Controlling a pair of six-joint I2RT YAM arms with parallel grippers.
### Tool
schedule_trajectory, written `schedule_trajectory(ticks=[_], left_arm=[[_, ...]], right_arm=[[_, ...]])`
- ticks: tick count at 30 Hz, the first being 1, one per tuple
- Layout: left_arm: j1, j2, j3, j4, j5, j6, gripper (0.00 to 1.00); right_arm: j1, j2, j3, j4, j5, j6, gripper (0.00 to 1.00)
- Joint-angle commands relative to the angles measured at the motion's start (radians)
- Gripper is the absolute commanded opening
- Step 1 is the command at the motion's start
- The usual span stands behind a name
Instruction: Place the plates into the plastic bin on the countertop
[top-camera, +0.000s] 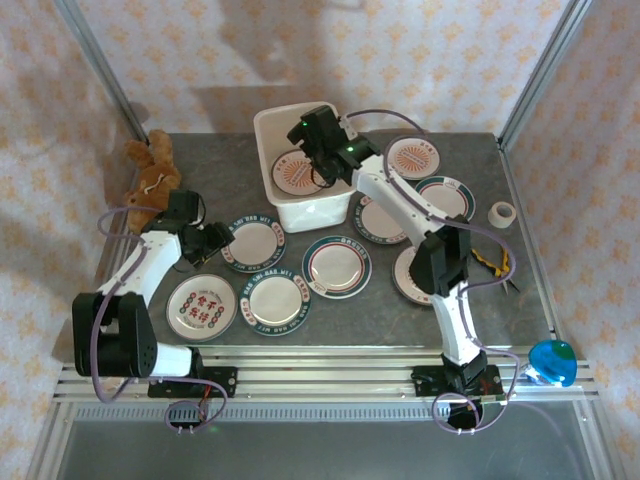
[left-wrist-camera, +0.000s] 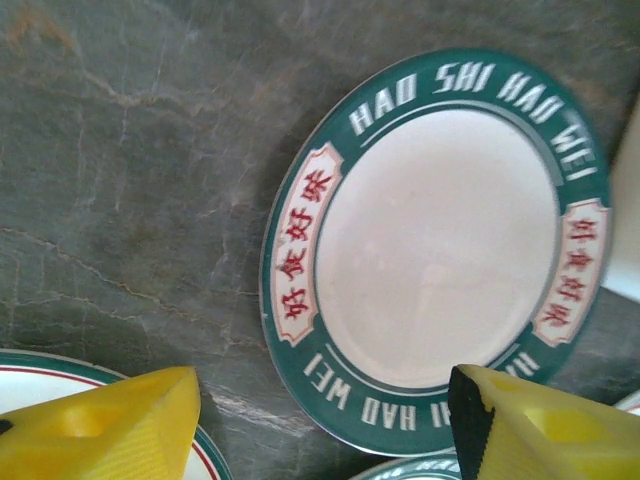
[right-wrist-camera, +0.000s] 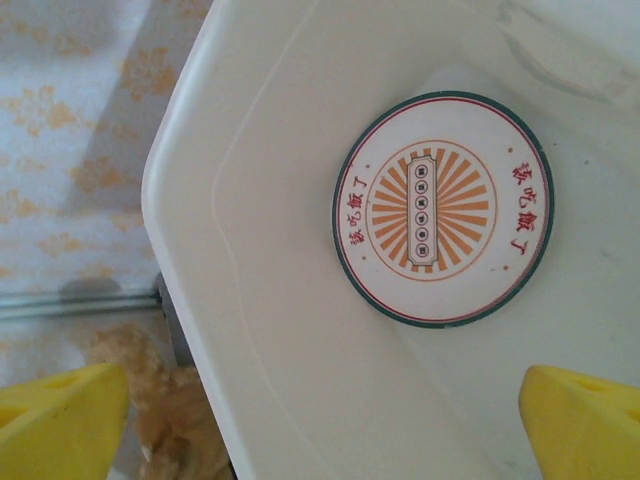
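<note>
Plates (top-camera: 338, 263) look rigid, glazed, slippery: pinch the rim. Left fingers (left-wrist-camera: 100, 430) spread beside teal-rimmed plate (left-wrist-camera: 435, 245); right fingers (right-wrist-camera: 60, 420) spread above bin (right-wrist-camera: 250, 250).

the plastic bin (top-camera: 315, 212) stands at the back middle of the worktop (top-camera: 220, 180), with one plate (top-camera: 290, 172) lying flat in it. four more plates (top-camera: 277, 298) lie in front and to the left of the bin, and a cluster of plates (top-camera: 443, 197) lies just right of it, some overlapping. a teddy bear (top-camera: 150, 180) sits at the back left, and a tape roll (top-camera: 503, 212) lies near the right edge.
</note>
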Motion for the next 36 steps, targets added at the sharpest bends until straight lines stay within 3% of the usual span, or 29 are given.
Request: schedule_trajectory(ticks=[1,6,12,20,36], left_arm=[[0.008,0.047,0.0,-0.002,0.011,0.015,0.69],[0.009,0.097,0.015,0.018,0.004,0.025,0.68],[0.009,0.201,0.063,0.041,0.032,0.084,0.67],[0.009,0.292,0.135,0.043,0.062,0.113,0.64],[0.009,0.38,0.162,0.01,0.047,0.148,0.57]], right_arm=[[-0.017,-0.188,-0.14,0.166,-0.078,-0.186,0.97],[-0.031,-0.333,-0.299,0.225,-0.203,-0.36,0.89],[-0.04,-0.46,-0.453,0.222,-0.216,-0.479,0.82],[-0.053,-0.534,-0.566,0.221,-0.161,-0.479,0.77],[-0.059,-0.547,-0.599,0.213,-0.135,-0.464,0.76]])
